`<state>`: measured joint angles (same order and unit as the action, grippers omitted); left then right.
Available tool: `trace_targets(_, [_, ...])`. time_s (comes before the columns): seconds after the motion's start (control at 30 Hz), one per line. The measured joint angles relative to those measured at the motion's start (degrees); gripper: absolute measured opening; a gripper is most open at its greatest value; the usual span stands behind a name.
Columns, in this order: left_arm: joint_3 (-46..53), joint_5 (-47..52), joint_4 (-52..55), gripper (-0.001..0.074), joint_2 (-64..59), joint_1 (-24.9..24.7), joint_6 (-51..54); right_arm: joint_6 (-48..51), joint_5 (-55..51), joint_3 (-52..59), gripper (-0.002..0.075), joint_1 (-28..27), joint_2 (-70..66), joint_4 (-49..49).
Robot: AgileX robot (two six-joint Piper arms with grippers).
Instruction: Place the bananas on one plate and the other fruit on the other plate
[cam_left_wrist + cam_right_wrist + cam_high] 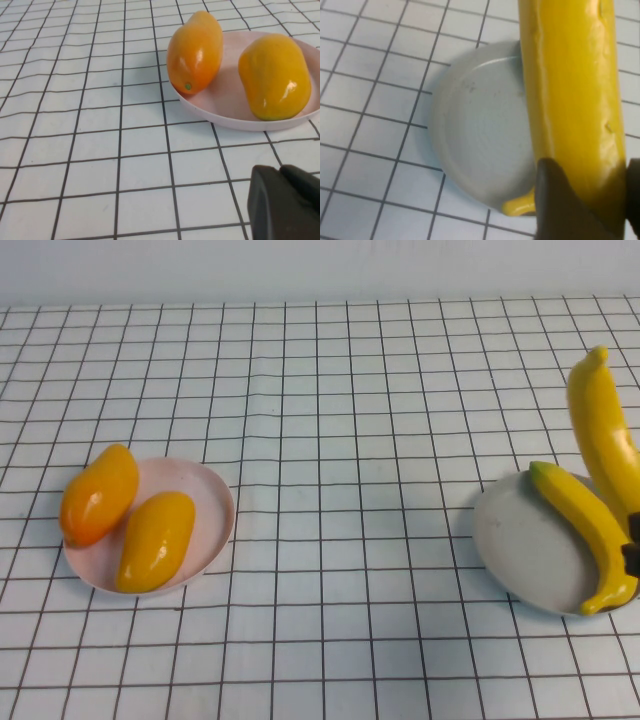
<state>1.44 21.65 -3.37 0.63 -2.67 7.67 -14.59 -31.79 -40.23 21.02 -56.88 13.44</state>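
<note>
Right wrist: black right claw (pixel 582 200) clamped on long glossy yellow toy banana (pixel 572 100), long axis crossing round grey plate (pixel 475 130) below.
Left wrist: left claw (pixel 287 202) shut, empty, near pale pink plate (pixel 220 117) holding two plump orange-yellow mango-like fruits (pixel 195 50).
High: second banana (pixel 590 540) on grey plate; held one hangs above; checked worktop (pixel 350 440).

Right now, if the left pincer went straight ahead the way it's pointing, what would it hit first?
Probably the pink plate with the two mangoes; the left pincer, shut, faces its near rim over bare checked cloth. Depth is unclear. The right pincer grips a banana above the grey plate.
</note>
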Motion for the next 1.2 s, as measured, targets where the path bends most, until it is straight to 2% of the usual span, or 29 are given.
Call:
trace_targets(0.43, [0.0,0.0,0.0,-0.0004,0.0,0.0,0.0,0.0,1.6,-13.3,0.0238,0.0,-30.4,0.1])
trace_targets(0.5, [0.0,0.0,0.0,-0.0004,0.0,0.0,0.0,0.0,1.6,-13.9,0.0274,0.0,-33.0,0.1])
trace_targets(0.63, [0.0,0.0,0.0,-0.0004,0.0,0.0,0.0,-0.5,1.0,-14.0,0.0423,0.0,-36.9,0.1])
trace_targets(0.7, [0.0,0.0,0.0,-0.0004,0.0,0.0,0.0,-1.4,0.2,-14.0,0.0451,0.0,-37.4,0.1])
trace_targets(0.77, [0.0,0.0,0.0,-0.0004,0.0,0.0,0.0,-2.6,-0.2,-14.0,0.0447,0.0,-37.1,0.1])
trace_targets(0.87, [0.0,0.0,0.0,-0.0004,0.0,0.0,0.0,-4.3,0.3,-13.6,0.0391,0.0,-33.5,0.1])
trace_targets(0.97, [0.0,0.0,0.0,-0.0004,0.0,0.0,0.0,-4.6,4.8,-10.9,0.0277,0.0,-23.5,-0.5])
trace_targets(1.1, [0.0,0.0,0.0,-0.0004,0.0,0.0,0.0,-4.6,12.4,-4.9,0.0075,0.0,-7.3,-1.5])
trace_targets(1.2, [0.0,0.0,0.0,-0.0004,0.0,0.0,0.0,-4.6,14.9,-0.6,0.0012,0.0,2.9,-1.6])
